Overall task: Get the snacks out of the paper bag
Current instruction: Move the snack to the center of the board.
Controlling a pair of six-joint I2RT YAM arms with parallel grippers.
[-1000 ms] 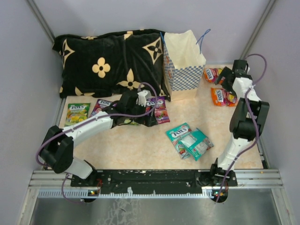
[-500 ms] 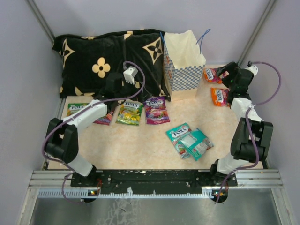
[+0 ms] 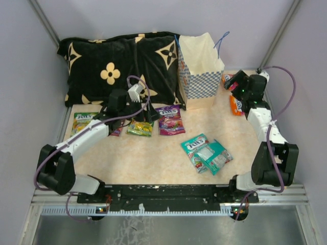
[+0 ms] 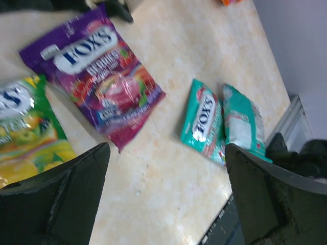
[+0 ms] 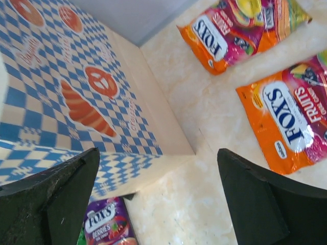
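The blue-and-white checkered paper bag stands upright beside the cushion, its cream inside empty as far as I can see. Snacks lie flat on the table: green packets, a purple one, two teal ones, and orange ones partly hidden behind my right arm. My left gripper hovers open above the green and purple packets, holding nothing. My right gripper is open just right of the bag, with the orange packets beside it.
A black cushion with tan flowers fills the back left, touching the bag. Grey walls close in on the back and sides. The black rail with the arm bases runs along the near edge.
My left gripper lifted off the packets toward the cushion, then came back over the green and purple ones. My right gripper shifted left toward the bag. Both stayed open.
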